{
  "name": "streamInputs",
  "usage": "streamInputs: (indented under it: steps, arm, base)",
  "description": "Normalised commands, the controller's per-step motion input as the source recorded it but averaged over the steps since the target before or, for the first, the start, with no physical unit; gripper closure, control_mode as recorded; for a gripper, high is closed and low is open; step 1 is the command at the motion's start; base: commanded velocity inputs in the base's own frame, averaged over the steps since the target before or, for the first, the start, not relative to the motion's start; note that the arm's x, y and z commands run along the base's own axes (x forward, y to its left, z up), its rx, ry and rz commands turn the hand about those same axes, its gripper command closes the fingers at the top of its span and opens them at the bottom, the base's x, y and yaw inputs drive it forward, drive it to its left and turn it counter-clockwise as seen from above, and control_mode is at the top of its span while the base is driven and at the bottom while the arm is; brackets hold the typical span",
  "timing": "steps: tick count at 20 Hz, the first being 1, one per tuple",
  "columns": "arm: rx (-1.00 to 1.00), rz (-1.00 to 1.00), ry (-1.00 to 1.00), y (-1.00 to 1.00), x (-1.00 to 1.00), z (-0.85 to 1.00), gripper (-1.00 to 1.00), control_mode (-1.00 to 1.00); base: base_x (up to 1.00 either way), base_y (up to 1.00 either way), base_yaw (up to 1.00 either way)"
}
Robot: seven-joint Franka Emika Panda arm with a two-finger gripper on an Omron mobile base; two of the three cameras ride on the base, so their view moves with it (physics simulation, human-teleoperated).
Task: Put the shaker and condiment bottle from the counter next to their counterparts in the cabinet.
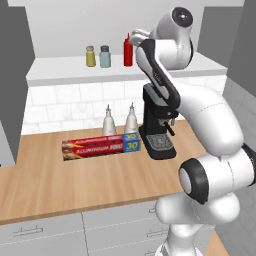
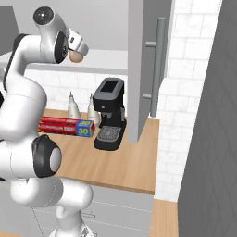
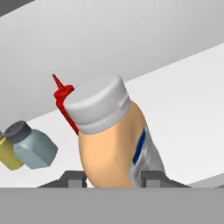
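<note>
The gripper (image 3: 113, 177) is closed on the condiment bottle (image 3: 111, 144), its two dark fingers (image 3: 74, 178) pressed to either side of the tan-orange body. The bottle has a pale cap and a label with a blue stripe, and it tilts across the hand view. From the right base view the gripper (image 2: 76, 54) is raised at the level of the cabinet shelf (image 1: 60, 70) with the bottle's tan body (image 2: 75, 56) showing just under it — whether the bottle already touches the board is hard to tell. Just behind the held bottle stands the red squeeze bottle (image 3: 63, 103) with its pointed nozzle. On the same shelf the olive shaker (image 1: 90, 56) stands just beside the pale grey-blue shaker (image 1: 104, 56), with the red squeeze bottle near them. Below, on the wooden counter (image 1: 60, 180), a box of aluminium foil (image 1: 100, 146) lies beside a black coffee machine (image 1: 157, 127), with two silvery cone-shaped bottles (image 1: 109, 121) behind — near the tiled wall.
</note>
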Motion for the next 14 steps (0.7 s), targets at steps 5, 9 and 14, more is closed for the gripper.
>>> streamInputs:
  steps: [5, 9, 14]
  arm:
    - [-0.02, 0.13, -0.13, 0.0, 0.0, -0.11, 1.0, -1.0]
    - [-0.04, 0.13, -0.04, 0.0, 0.2, -0.35, 1.0, -1.0]
    - [-0.01, 0.1, 0.0, 0.0, 0.43, -0.11, 1.0, -1.0]
  base:
    - [0.0, 0.0, 0.0]
    - [0.0, 0.0, 0.0]
    - [0.0, 0.0, 0.0]
